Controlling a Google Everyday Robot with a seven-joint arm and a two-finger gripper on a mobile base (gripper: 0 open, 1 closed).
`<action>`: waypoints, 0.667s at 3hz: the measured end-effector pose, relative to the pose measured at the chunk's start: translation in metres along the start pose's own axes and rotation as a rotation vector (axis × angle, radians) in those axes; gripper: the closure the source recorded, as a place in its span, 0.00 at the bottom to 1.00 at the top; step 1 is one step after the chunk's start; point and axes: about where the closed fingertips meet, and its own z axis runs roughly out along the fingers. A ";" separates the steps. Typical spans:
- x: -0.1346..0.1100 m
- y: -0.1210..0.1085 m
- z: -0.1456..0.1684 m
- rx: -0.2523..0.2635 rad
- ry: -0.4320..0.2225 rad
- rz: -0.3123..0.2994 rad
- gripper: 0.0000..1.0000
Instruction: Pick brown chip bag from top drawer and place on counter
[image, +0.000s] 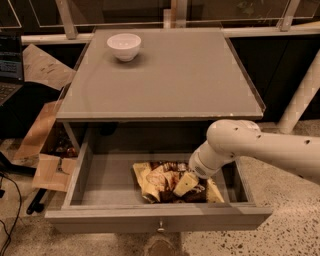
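One gripper (186, 184) rests on the brown chip bag (159, 181) in the open top drawer (110, 175), toward five o'clock; whether it grips cannot be told. Above, the grey counter (170, 80) carries a white bowl (124, 46) at eleven o'clock. Cardboard (36, 134) lies at nine o'clock on the speckled floor (295, 225).

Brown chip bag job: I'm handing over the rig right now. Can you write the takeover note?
The pincer is down inside the open top drawer, at the right part of the brown chip bag; grip cannot be told.
The bag lies on the drawer floor, front right.
The counter holds a white bowl, back left.
Done: drawer open, arm reached in.
Left: secure the bag, lift it out, set it on the counter.
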 end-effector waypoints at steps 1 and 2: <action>-0.002 0.000 -0.004 0.000 0.000 0.000 1.00; -0.006 0.011 -0.032 -0.006 -0.053 -0.016 1.00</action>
